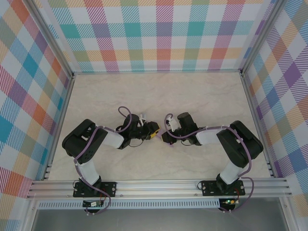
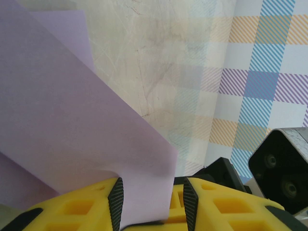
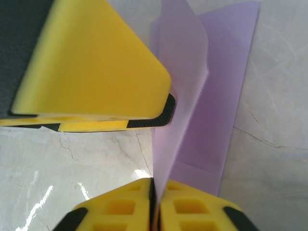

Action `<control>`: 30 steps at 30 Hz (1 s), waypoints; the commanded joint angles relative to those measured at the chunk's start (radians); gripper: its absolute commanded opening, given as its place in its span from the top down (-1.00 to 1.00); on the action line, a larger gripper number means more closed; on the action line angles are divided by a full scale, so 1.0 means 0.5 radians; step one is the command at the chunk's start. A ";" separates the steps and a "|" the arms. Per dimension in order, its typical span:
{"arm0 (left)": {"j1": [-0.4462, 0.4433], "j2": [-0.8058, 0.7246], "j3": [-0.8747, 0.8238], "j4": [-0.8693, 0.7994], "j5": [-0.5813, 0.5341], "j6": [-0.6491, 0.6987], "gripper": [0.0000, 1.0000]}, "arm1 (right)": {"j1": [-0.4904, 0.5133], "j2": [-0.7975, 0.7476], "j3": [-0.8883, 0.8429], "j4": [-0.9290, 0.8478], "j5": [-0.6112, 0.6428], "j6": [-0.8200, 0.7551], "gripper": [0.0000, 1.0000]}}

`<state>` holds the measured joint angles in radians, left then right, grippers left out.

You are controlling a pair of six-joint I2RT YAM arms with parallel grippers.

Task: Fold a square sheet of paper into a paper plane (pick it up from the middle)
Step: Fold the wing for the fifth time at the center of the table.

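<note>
I see lots of free table (image 1: 159, 91) in the top view. The whole upper half is bare up to the checked back wall (image 1: 144, 33), and there is room on the left and right sides too. A metal rail (image 1: 159, 186) runs along the bottom edge.

Both arms bend in like elbows and meet in the middle of the frame. The left gripper (image 1: 153, 131) and the right gripper (image 1: 165, 136) sit nose to nose, just beside each other.

The sheet of paper (image 3: 226, 72) is between them. In the right wrist view, one part lies flat on the table at the upper right, with a long straight edge and a sharp corner. Another part stands up from it. At the bottom middle, the right gripper's fingers are pressed tight together and pinch the standing part. The left gripper's yellow finger (image 3: 96, 62) is at the upper left, its dark tip against the paper.

In the left wrist view, the paper runs down between the left gripper's black pads (image 2: 115, 197). Those jaws are apart. The paper lies against the left pad and leaves a small gap before the other one.

The paper is thin, smooth and light purple. The table looks like pale shiny stone with thin lines. The fingers are yellow plastic with square holes.
</note>
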<state>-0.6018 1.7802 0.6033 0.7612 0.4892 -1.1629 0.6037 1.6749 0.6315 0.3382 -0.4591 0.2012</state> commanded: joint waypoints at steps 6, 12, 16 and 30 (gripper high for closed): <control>-0.008 -0.186 -0.022 -0.087 -0.004 0.091 0.20 | -0.019 0.089 0.025 0.134 -0.186 0.176 1.00; -0.005 -0.268 -0.112 -0.078 0.017 0.138 0.19 | -0.042 0.185 0.006 0.338 -0.349 0.473 1.00; -0.005 -0.268 -0.151 -0.042 0.030 0.141 0.19 | -0.048 0.229 0.002 0.383 -0.385 0.579 1.00; -0.007 -0.174 -0.124 0.023 0.058 0.176 0.21 | -0.107 0.313 0.024 0.395 -0.514 0.751 1.00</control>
<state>-0.6018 1.6760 0.5301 0.7364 0.4988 -1.1023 0.5560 1.8156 0.6315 0.5133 -0.6731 0.5457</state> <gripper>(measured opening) 0.397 0.046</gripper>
